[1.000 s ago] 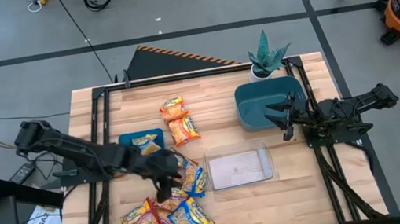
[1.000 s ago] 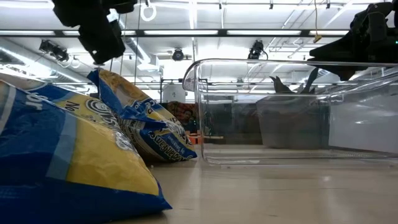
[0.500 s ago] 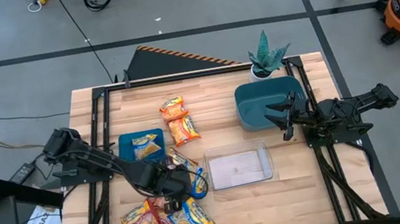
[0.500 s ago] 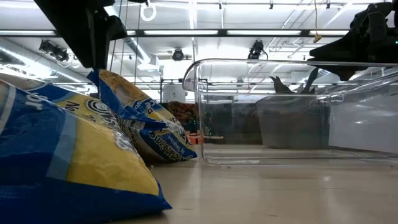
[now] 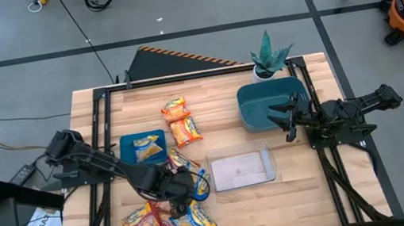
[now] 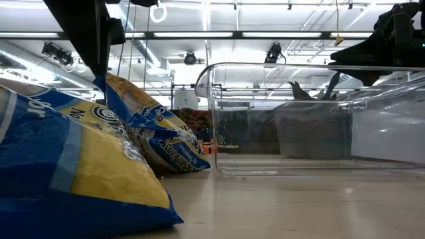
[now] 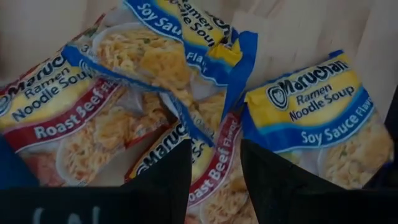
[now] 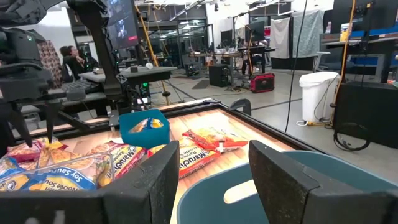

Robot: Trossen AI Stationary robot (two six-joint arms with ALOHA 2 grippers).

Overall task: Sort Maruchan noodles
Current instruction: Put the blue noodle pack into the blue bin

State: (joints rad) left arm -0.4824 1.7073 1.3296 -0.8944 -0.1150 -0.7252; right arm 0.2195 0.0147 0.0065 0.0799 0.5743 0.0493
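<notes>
1. Yellow glossy Maruchan noodles (image 5: 170, 214) lie in a loose heap on the wooden table (image 5: 293, 187), directly under the left gripper (image 5: 175, 191), which is lowered over the heap's upper edge.
2. In the left wrist view its two dark fingers (image 7: 165, 180) stand apart, released, with a red-trimmed Roast Beef packet (image 7: 208, 171) showing in the gap between them; whether the tips touch the plastic cannot be told.
3. Beside that gripper, one blue-trimmed Soy Sauce packet (image 7: 317, 121) lies just outside one finger, another (image 7: 168, 46) lies ahead of the tips, and a second Roast Beef packet (image 7: 59, 121) lies to the other side.
4. Behind the left gripper, toward the table's far edge, a small blue bin (image 5: 143, 147) holds one packet, and two orange-trimmed packets (image 5: 180, 122) lie just beside that bin.
5. A clear plastic container (image 5: 241, 168) sits just beside the left gripper, between it and the right arm's side.
6. The right gripper (image 5: 289, 118) waits over the teal bin (image 5: 256, 101), well apart from the heap; its fingers (image 8: 283, 180) are spread open and hold nothing.
7. A small potted plant (image 5: 268, 58) stands just behind the teal bin.
8. In the low view, blue-and-yellow packets (image 6: 73, 172) fill the foreground beside the clear container.
</notes>
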